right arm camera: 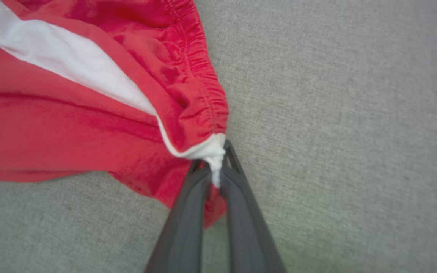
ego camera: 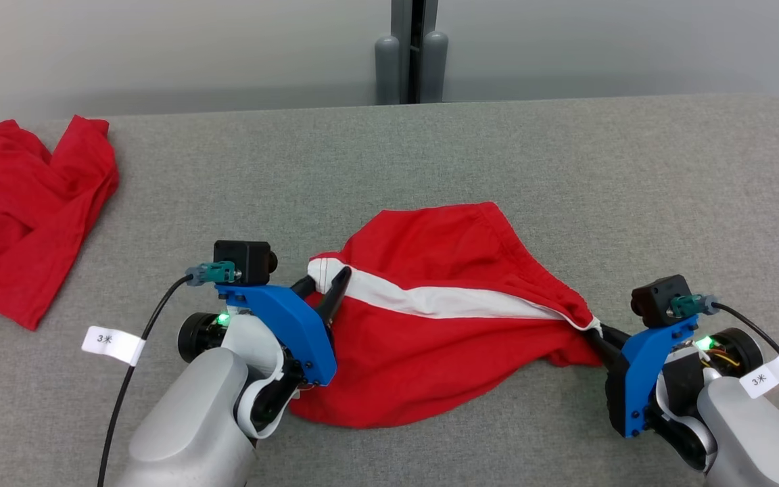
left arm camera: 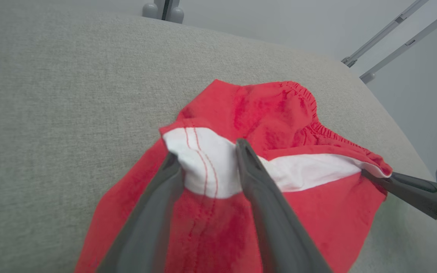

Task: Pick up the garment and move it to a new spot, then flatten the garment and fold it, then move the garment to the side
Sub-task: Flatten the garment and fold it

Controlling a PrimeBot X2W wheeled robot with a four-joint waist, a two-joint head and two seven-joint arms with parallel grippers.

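Observation:
Red shorts (ego camera: 443, 345) with a white side stripe lie stretched across the grey table (ego camera: 565, 169). My left gripper (ego camera: 324, 284) is at the shorts' left end, open, its two fingers standing apart on either side of the flat white stripe end (left arm camera: 207, 163). At the right end, my right gripper (ego camera: 596, 331) is shut on the corner where the gathered waistband meets the stripe (right arm camera: 214, 149). In the left wrist view the right gripper (left arm camera: 370, 175) grips that far corner of the shorts (left arm camera: 279, 117). Red cloth (right arm camera: 51, 125) spreads left of the right fingers.
A second red garment (ego camera: 17, 216) lies crumpled at the table's far left, with white labels at its edges. A grey post (ego camera: 410, 54) stands behind the table's far edge. Bare grey cloth surface extends beyond and right of the shorts.

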